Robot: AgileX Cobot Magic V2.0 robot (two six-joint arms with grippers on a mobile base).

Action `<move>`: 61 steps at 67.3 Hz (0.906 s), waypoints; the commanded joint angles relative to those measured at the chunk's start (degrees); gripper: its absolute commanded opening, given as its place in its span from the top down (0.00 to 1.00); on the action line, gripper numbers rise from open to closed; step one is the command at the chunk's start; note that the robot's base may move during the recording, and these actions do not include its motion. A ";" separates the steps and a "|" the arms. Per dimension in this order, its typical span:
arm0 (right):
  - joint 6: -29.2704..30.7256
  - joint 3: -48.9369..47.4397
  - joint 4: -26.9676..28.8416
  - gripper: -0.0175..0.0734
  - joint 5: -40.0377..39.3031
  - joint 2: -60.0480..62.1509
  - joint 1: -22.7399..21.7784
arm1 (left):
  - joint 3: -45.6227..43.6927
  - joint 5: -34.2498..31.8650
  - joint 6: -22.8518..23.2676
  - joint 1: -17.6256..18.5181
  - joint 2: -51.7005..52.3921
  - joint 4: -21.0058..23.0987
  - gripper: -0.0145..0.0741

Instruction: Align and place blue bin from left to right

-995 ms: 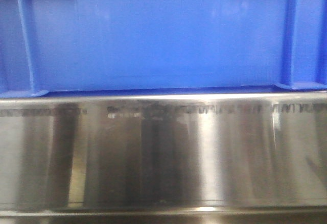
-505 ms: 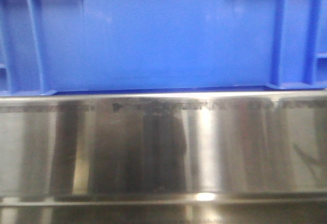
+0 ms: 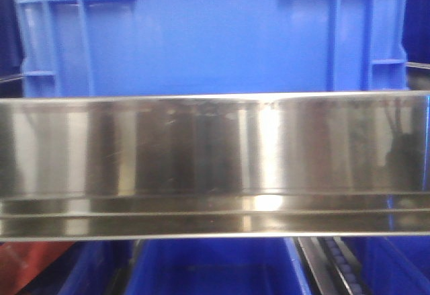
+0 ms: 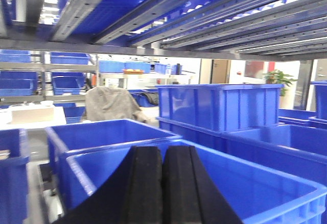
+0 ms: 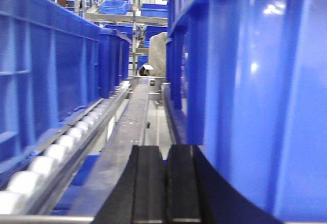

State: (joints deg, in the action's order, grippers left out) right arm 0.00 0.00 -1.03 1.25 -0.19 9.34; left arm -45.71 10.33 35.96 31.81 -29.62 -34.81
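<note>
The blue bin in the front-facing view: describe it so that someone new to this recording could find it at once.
Start at the shiny steel rail running across the whole front-facing view. The blue bin stands directly behind and above it, filling the upper part of the picture. Unlike the blue bins glimpsed below the rail, it shows a wide smooth side wall, with raised vertical ribs and rectangular frames near both upper corners.
</note>
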 commanded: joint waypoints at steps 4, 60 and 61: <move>0.50 0.00 0.14 0.90 -0.73 0.19 -0.01 | -0.07 -0.75 -0.17 0.31 0.26 -0.19 0.96; 0.50 0.00 0.14 0.90 -0.73 0.19 -0.01 | 0.48 7.32 -7.88 -4.33 1.28 3.74 0.96; 0.50 0.00 0.14 0.90 -0.73 0.19 -0.01 | 0.73 7.80 -10.51 -4.99 1.45 5.69 0.96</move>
State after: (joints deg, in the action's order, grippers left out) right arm 0.00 0.00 -1.03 1.25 -0.19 9.34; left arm -45.59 15.15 32.76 29.22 -29.18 -33.49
